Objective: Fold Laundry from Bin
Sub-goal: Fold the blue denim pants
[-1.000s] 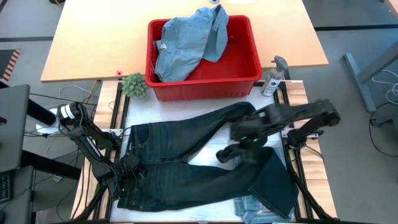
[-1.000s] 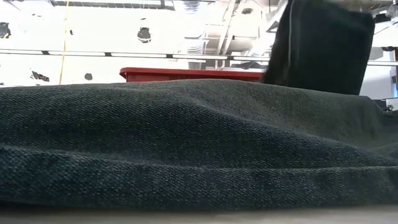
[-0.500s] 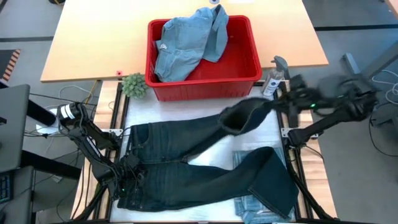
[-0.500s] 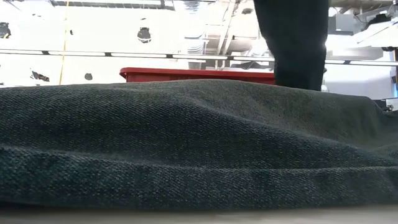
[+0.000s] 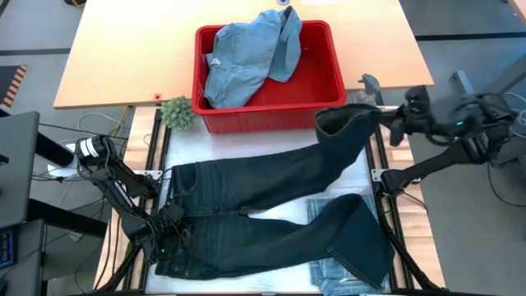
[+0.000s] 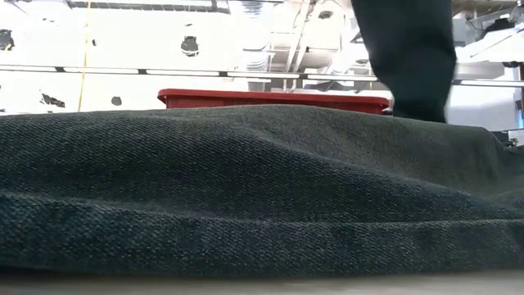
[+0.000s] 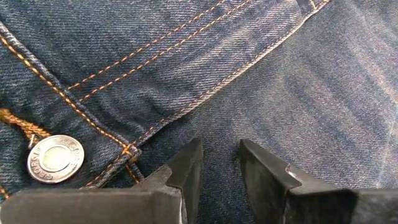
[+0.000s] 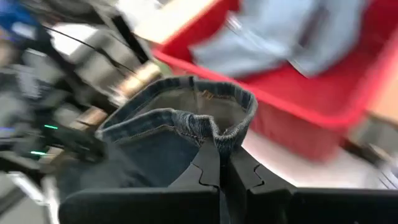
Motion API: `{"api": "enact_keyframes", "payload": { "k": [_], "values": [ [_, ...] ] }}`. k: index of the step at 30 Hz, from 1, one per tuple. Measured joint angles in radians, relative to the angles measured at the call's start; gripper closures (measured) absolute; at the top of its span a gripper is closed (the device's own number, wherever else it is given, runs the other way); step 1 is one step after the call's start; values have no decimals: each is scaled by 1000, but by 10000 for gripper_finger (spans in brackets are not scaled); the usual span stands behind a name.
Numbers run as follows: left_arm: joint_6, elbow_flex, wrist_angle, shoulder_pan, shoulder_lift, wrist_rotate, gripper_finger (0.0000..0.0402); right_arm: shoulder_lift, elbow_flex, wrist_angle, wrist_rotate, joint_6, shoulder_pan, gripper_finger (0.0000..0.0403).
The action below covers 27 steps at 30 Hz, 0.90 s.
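With the right gripper (image 8: 219, 163) fingers pinching a trouser (image 5: 246, 197) hem aloft beside the bin (image 5: 329, 78), draw that leg out straight while the left gripper (image 7: 217, 165), fingers slightly parted, pins the waistband to the bench.

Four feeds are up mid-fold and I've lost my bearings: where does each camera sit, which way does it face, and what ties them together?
High view: overhead, straight down; shows jeans, red bin, both arms.
Low view: table height, level across the jeans toward the bin; no arm visible.
Left wrist view: on the left arm, close over the waistband; left gripper on the denim.
Right wrist view: on the right arm; right gripper shut on the raised leg hem.
Shared: the raised leg hem shows from overhead too.
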Motion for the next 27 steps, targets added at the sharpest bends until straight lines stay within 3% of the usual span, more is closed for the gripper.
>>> {"api": "enact_keyframes", "payload": {
  "k": [4, 10, 19, 27],
  "values": [
    [0, 0, 0, 0, 0, 0, 299, 51, -4, -141, 0, 105, -54, 378],
    [0, 0, 0, 0, 0, -3, 299, 108, -59, -139, 23, 56, -159, 372],
    [0, 0, 0, 0, 0, -4, 299, 180, -166, -138, 4, -45, -294, 332],
    [4, 0, 6, 0, 0, -5, 299, 183, -263, -140, -40, -89, -453, 252]
  ]
}}
